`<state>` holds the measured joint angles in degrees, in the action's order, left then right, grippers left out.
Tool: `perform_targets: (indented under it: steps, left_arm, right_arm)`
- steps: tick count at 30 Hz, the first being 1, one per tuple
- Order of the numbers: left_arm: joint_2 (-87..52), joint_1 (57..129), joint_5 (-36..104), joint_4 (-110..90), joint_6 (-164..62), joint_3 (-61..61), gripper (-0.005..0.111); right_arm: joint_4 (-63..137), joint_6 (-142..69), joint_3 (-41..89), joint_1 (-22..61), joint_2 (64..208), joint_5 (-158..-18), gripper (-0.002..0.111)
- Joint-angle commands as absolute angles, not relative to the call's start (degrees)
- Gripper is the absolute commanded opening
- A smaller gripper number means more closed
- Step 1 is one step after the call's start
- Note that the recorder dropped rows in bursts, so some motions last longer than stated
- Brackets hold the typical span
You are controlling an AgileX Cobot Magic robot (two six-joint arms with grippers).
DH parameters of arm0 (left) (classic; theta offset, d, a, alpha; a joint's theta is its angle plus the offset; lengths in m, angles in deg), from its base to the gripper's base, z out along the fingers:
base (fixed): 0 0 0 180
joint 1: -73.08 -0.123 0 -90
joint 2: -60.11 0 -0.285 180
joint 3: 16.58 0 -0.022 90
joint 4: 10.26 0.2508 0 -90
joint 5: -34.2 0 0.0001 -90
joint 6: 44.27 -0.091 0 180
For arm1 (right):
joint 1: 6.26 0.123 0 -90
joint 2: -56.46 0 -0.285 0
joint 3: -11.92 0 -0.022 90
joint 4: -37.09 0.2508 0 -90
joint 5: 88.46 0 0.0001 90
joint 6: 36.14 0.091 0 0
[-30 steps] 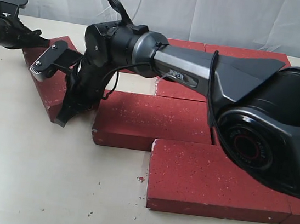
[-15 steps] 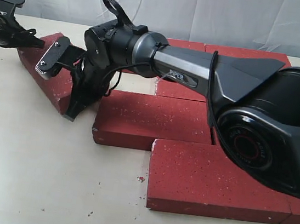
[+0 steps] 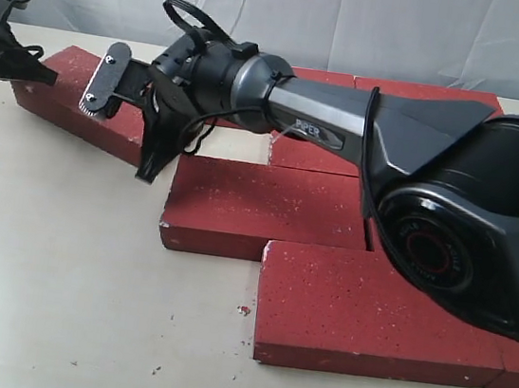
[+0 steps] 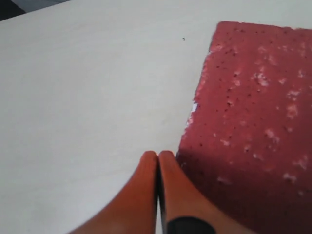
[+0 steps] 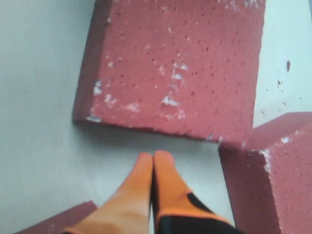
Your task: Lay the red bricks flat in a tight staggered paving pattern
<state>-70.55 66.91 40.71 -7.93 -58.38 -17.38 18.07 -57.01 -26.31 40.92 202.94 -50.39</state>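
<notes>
Pale, crumb-flecked bench (image 3: 60, 254), white curtain (image 3: 359, 16) behind; red bricks (image 3: 268, 205) by the left claw (image 4: 158, 155) and right claw (image 5: 153, 156), both pressed together; arm label (image 3: 320, 133) illegible.

L gripper (image 4: 158, 157) is seen w/ orange fingertips pressed together, no gap, nothing held. It is held low at the outer end of the loose brick (image 3: 67, 92), tips just beside its corner; contact can't be told. R arm (image 3: 346, 119) is stretched across from the right, wrist bent downward over the brick's inner end. R gripper (image 5: 153, 158) is likewise closed and empty, pointed down just off the brick's near edge.
</notes>
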Motion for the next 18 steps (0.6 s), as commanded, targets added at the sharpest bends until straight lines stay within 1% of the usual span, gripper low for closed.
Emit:
perform_targets:
  steps: [1, 9, 14, 18]
  left_arm:
    - [-68.51, 65.18, 43.19, -9.66, -58.13, -17.49, 0.0]
    - [-65.02, 65.06, 46.65, -9.66, -58.28, -17.49, 0.0]
    - [-68.3, 64.97, 38.69, -14.38, -58.13, -17.49, 0.0]
    - [-71.55, 64.97, 35.68, -14.93, -58.13, -17.49, 0.0]
  right_arm:
    - [15.99, -54.18, -26.8, 38.78, 202.15, -48.86, -0.001]
    - [19.69, -54.18, -26.8, 36.38, 201.36, -49.38, -0.001]
    - [26.02, -54.03, -26.8, 34.8, 201.7, -55.14, -0.001]
    - [38.83, -56.48, -30.7, 32.4, 201.82, -54.67, -0.001]
